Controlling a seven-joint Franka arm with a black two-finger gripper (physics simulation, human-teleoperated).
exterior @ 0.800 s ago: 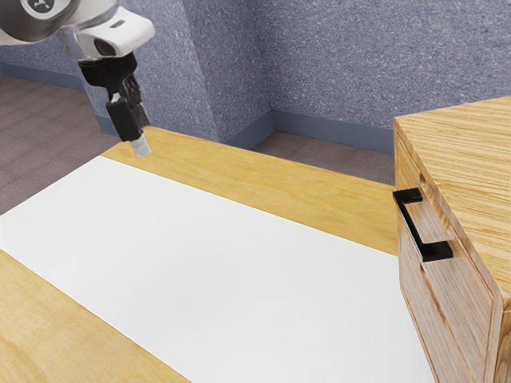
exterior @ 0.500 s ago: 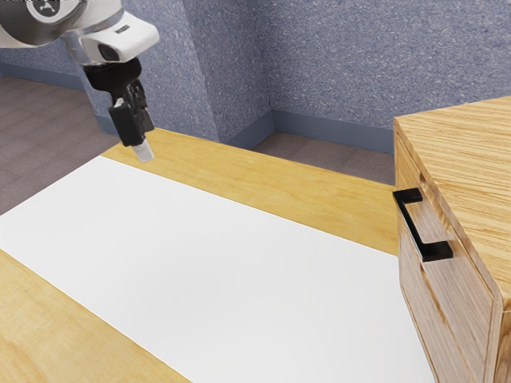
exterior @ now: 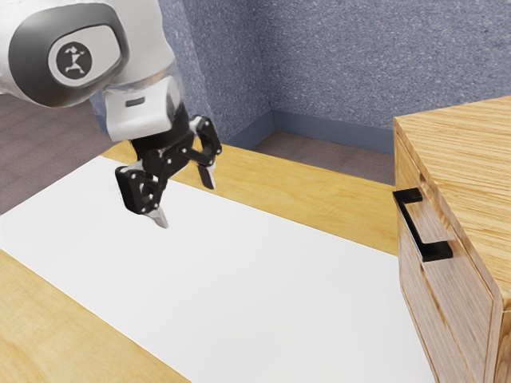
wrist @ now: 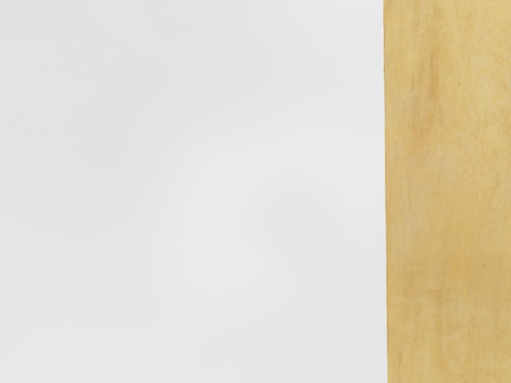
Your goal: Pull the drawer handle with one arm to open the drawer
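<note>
Black handle (exterior: 421, 226) sits on the drawer (exterior: 463, 283) at the exterior view's right; the drawer looks shut, flush w/ the cabinet (exterior: 463, 152) front. Gripper (exterior: 185, 199) hangs over the white mat (exterior: 239, 271) near the table's (exterior: 303, 187) far edge, well apart from the handle, jaws spread wide, nothing btwn them. Step in hand, I'd say, is the approach. To do it well: carry the hand across the mat, turn the wrist so the fingers straddle the bar's middle, not an end post. Hold the jaws wide till the bar's well inside, then close & pull straight out along the drawer's travel. Any sideways drag and the grip may slip.
</note>
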